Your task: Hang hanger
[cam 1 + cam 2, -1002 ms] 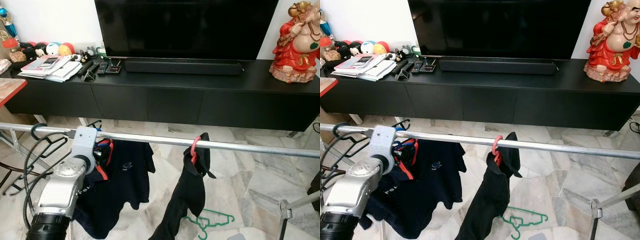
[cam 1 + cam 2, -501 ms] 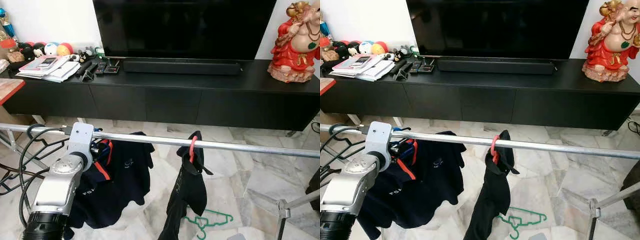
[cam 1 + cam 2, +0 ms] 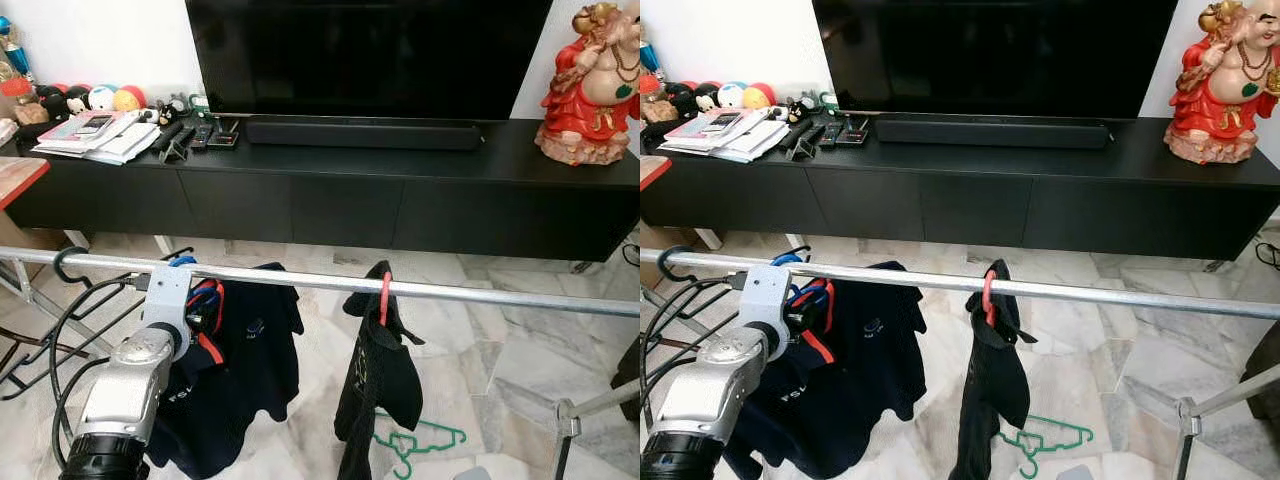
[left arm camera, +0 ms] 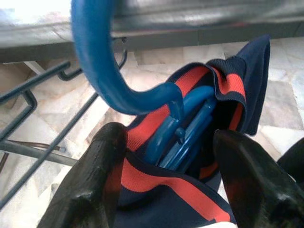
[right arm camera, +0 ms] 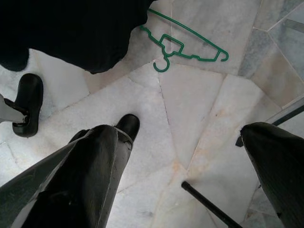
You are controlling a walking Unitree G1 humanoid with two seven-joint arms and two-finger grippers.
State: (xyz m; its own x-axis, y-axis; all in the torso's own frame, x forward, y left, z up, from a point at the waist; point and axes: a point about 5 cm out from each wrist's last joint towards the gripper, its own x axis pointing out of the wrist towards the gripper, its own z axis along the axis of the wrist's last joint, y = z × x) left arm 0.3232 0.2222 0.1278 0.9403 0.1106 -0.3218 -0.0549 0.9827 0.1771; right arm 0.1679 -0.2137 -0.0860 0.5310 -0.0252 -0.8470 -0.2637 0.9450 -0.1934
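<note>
Left gripper [image 4: 164, 166] up at the rail [image 3: 450, 291], its 2 fingers [image 4: 97, 175] spread apart either side of the navy shirt [image 3: 235, 370] collar, not clamping. Blue hanger [image 4: 102, 71] hooked over rail, carrying shirt. Black garment [image 3: 378, 370] on pink hanger [image 3: 384, 297] further right. Right gripper [image 5: 190, 180] hangs low, fingers apart, over marble floor [image 5: 190, 109] near green hanger [image 5: 183, 45]

Red statue [image 3: 595, 85] on black TV console [image 3: 400, 190]; green hanger [image 5: 183, 45] on floor.
</note>
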